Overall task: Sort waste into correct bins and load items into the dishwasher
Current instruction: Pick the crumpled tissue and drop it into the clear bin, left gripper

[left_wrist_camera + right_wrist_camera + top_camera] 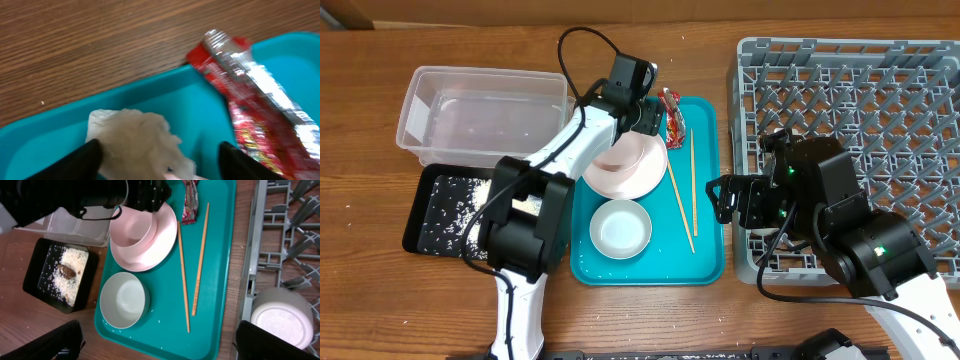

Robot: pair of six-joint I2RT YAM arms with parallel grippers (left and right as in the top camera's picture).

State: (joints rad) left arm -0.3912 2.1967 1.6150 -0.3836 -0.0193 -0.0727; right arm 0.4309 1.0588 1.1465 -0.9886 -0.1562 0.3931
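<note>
My left gripper (647,116) is open at the far end of the teal tray (705,250). In the left wrist view its fingers (160,162) straddle the white tissue ball (132,142), not closed on it. The red snack wrapper (255,100) lies just right of it (673,112). The pink bowl (623,152) sits on the pink plate (630,182). The white bowl (620,228) and two chopsticks (680,195) lie on the tray. My right gripper (728,200) is open and empty up by the tray's right edge. A white cup (279,317) sits upside down in the grey rack (880,110).
The clear tub (485,110) stands at the back left. The black tray (425,205) in front of it holds rice and a brown lump (66,271). The left arm reaches over the pink dishes. Bare wooden table surrounds everything.
</note>
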